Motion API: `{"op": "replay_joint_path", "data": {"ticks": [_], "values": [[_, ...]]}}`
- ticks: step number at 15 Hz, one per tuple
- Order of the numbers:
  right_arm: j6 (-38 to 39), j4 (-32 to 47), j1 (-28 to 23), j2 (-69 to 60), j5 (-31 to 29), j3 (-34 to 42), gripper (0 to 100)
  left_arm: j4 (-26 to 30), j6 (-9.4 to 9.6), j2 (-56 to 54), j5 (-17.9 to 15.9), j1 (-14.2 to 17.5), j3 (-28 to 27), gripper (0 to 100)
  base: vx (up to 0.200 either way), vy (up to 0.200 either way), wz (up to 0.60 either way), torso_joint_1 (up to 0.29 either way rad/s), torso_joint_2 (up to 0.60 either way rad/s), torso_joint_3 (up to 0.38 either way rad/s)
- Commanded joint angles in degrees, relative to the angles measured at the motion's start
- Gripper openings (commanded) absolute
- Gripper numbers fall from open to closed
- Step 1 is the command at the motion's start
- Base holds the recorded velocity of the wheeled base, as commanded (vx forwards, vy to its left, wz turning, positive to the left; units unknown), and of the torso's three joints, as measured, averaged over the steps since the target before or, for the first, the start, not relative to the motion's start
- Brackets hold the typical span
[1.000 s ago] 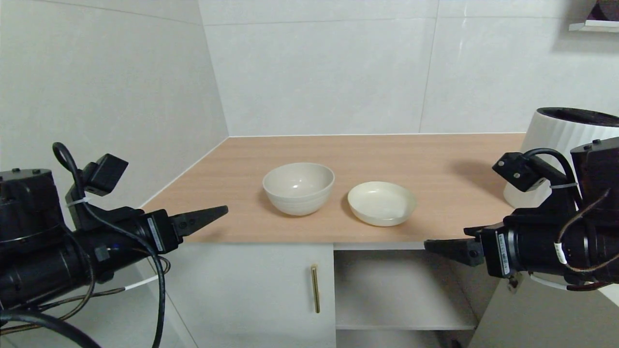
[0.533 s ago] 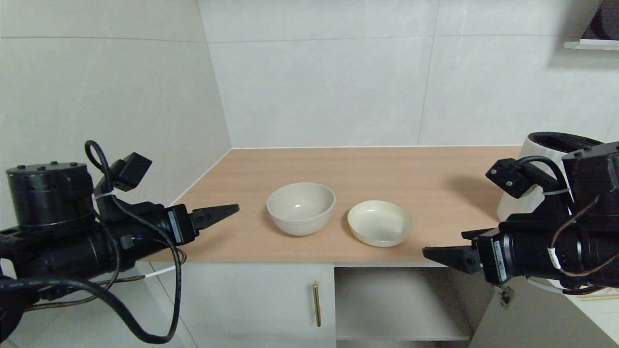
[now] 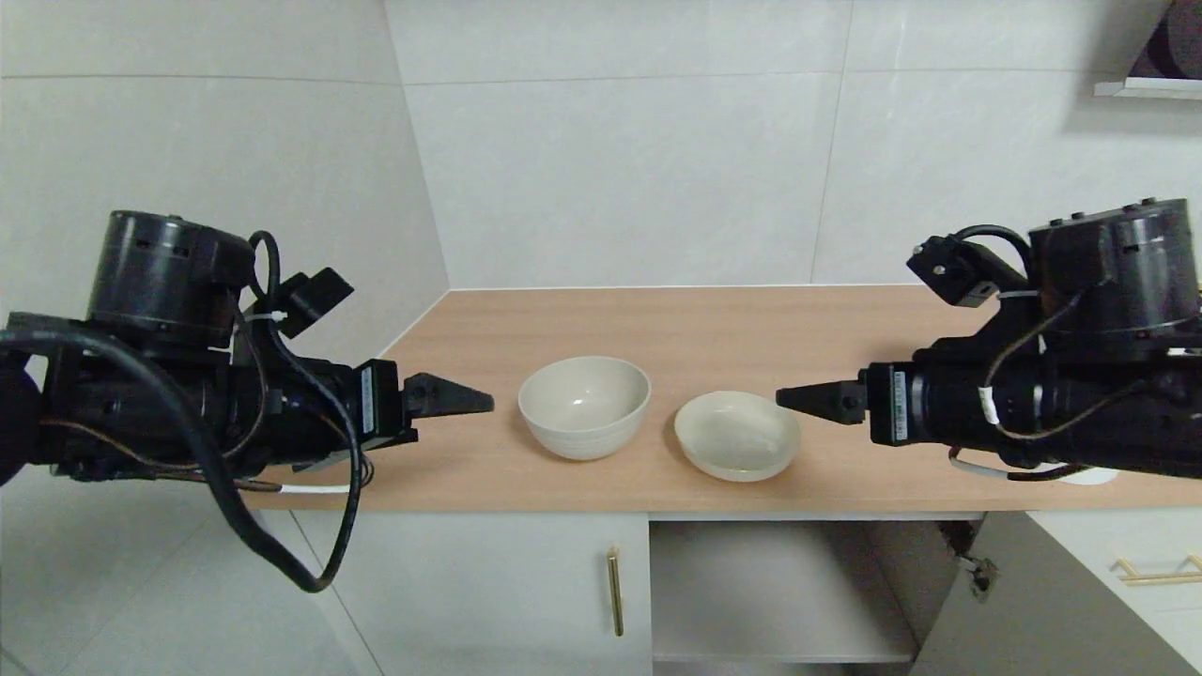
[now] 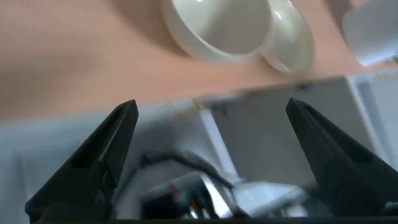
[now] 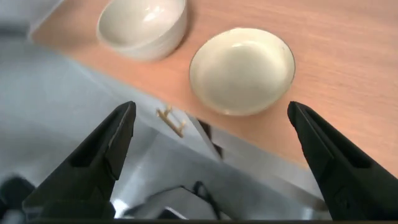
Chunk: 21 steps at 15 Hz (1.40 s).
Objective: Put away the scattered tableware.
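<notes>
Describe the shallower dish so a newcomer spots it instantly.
On the wooden countertop, two pale dishes sit side by side near the front edge. The shallow dish is the one on the robot's right, above the open cabinet: low and wide, unlike the taller, deeper bowl beside it.

Bright even light w/ soft shadows

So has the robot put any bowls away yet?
Nothing is put away: the deep bowl and the shallow bowl both sit on the counter. Nothing is in hand; the left gripper and right gripper hover open beside them. Both bowls are left, perhaps for the open cupboard below.
</notes>
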Motion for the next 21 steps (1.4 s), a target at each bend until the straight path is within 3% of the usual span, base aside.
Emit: {"op": "replay_joint_path", "data": {"ticks": [1, 2, 4, 6, 8, 9, 20, 21], "values": [[4.21, 5.81, -0.06, 7.1, -2.15, -7.22, 100, -0.12, -1.13, 2.09, 1.36, -0.95, -3.45, 100, 0.0, 0.0, 0.0, 0.0, 0.0, 0.0], [5.44, 9.15, -0.06, 7.45, -2.24, -9.16, 100, -0.64, -2.89, 3.76, 2.41, -1.3, -4.15, 100, 0.0, 0.0, 0.0, 0.0, 0.0, 0.0], [7.99, 14.95, 0.03, 8.5, -2.59, -12.58, 100, -3.1, -10.1, 7.89, 6.1, -2.88, -6.61, 100, 0.0, 0.0, 0.0, 0.0, 0.0, 0.0], [9.83, 15.92, 0.11, 10.26, -4.88, -14.17, 100, -6.36, -13.17, 12.46, 11.99, -4.81, -7.75, 100, 0.0, 0.0, 0.0, 0.0, 0.0, 0.0], [9.92, 14.78, 0.2, 12.37, -10.59, -14.34, 100, -8.73, -13.35, 16.06, 16.83, -6.48, -7.75, 100, 0.0, 0.0, 0.0, 0.0, 0.0, 0.0], [9.83, 13.81, 0.29, 12.99, -11.56, -14.17, 100, -9.17, -13.35, 16.94, 17.35, -6.75, -7.75, 100, 0.0, 0.0, 0.0, 0.0, 0.0, 0.0], [9.83, 13.37, 0.2, 12.9, -11.21, -13.81, 100, -11.63, -14.32, 22.48, 17.53, -7.1, -8.19, 100, 0.0, 0.0, 0.0, 0.0, 0.0, 0.0], [9.83, 13.37, 0.29, 12.9, -11.21, -13.81, 100, -11.54, -14.32, 22.57, 17.53, -7.45, -8.19, 0, 0.0, 0.0, 0.0, 0.0, 0.0, 0.0]]}}
